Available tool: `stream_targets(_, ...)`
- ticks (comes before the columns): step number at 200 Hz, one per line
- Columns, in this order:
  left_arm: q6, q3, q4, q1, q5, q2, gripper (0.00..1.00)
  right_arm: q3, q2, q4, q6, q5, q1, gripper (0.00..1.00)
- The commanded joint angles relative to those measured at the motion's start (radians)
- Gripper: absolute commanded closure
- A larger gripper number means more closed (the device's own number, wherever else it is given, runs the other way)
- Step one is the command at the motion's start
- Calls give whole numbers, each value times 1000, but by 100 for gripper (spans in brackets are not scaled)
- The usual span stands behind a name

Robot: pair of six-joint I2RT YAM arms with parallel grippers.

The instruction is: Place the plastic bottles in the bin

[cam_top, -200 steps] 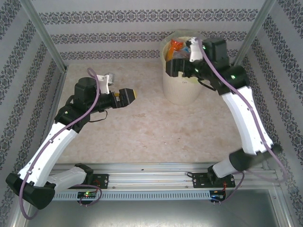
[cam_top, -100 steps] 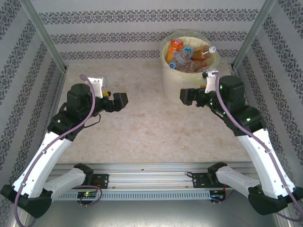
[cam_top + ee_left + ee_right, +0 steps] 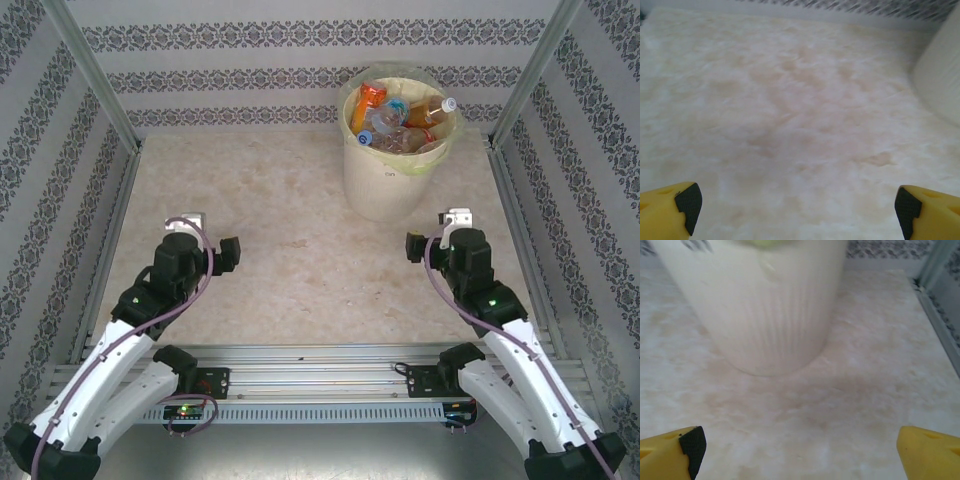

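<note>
Scanning from the left: a patterned wall panel (image 3: 50, 220) and a metal post (image 3: 95, 75) closed off that side of the marbled table (image 3: 290, 280). The L gripper (image 3: 228, 253) hung well above the table at mid-left, jaws spread wide over bare tabletop. Its yellow fingers (image 3: 670, 210) stood far apart in the wrist view. Open tabletop lay btwn both arms and the back. The R gripper (image 3: 415, 245) sat mid-right, jaws likewise spread wide and gripping nothing, pointed toward the bin (image 3: 385, 190). The bin stood upright at back-right, well apart from both grippers, w/ a pale yellow-green bag (image 3: 438, 155) folded over its rim. The plastic bottles (image 3: 400, 122) were piled inside, near the top: an orange-labelled one at left, a white-capped one at right, the rest jumbled.
</note>
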Motion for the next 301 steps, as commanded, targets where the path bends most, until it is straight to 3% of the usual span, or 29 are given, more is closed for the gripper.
stream_targets(1,51,-50,48,-6,-166,-11,0,-103,-41,177,-58,88,-30,2)
stream_targets(31,125,-116,116,-5,-196,32,0,-261,-18,419,-66,117,-89,2)
stream_targets(81,221,-197,281,9,-227,124,0,-433,282,893,-81,9,-212,2)
stream_targets(183,278,-307,703,182,-121,367,0,-324,889,1480,-139,-135,-235,2)
stream_targets(204,302,-335,809,212,-83,410,0,-229,840,1238,-142,-208,-255,2)
stream_targets(219,311,-362,902,234,-61,444,0,-239,869,1306,-102,-244,-290,2)
stream_targets(255,364,-359,1036,262,38,531,0,-229,852,1258,-117,-209,-275,2)
stream_targets(288,357,-407,1395,302,159,672,0,-230,854,1263,-119,-207,-273,2)
stream_targets(301,367,-373,1366,309,173,704,0,-230,853,1263,-119,-207,-273,2)
